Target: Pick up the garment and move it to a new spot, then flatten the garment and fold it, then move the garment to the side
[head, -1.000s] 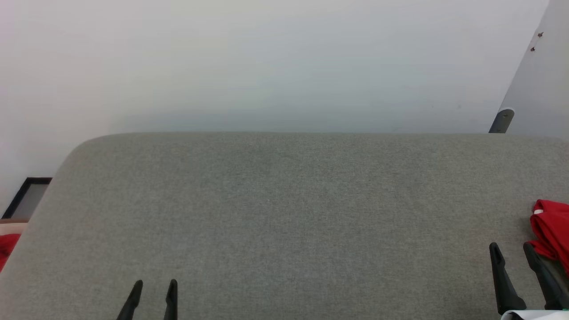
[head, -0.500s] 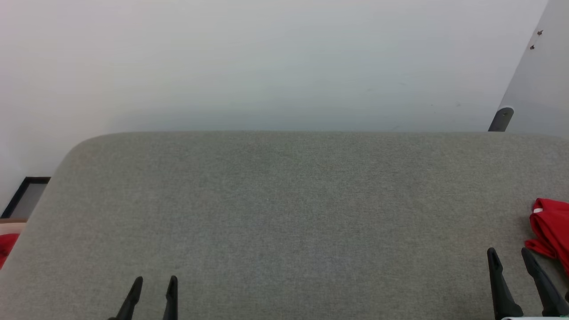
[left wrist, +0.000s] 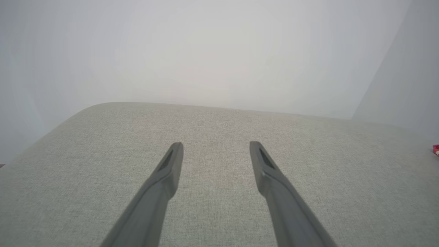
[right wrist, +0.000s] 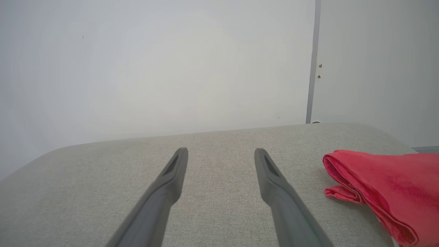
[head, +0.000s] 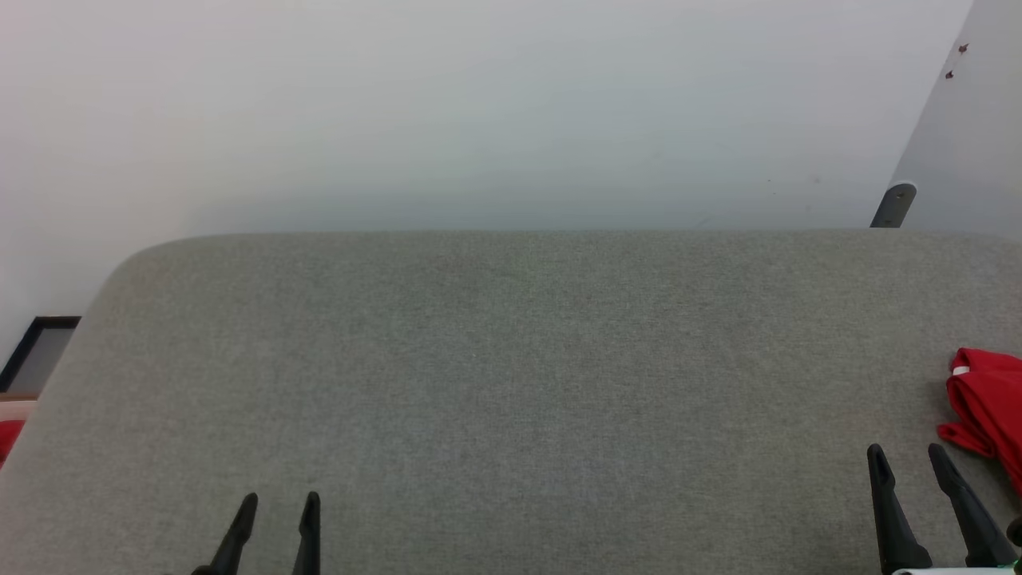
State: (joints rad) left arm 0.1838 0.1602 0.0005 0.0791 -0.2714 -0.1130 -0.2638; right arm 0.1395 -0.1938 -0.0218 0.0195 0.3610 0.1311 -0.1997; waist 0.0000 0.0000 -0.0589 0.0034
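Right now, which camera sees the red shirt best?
The right wrist view: the garment shows large there, its folded edges clear, on the grey cushion. The head view catches just a part at its right edge; the left wrist view, a tiny red speck.

The left tool [left wrist: 216,144] is held spread over the grey table [left wrist: 343,178]. A red garment [left wrist: 435,150] is glimpsed at the table's right edge.

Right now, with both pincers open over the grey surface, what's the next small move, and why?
Probably draw the right pincer back to rest. The garment already lies in folded layers at the right edge of the grey surface, apart from that open, empty pincer, so the folding and setting aside look done.
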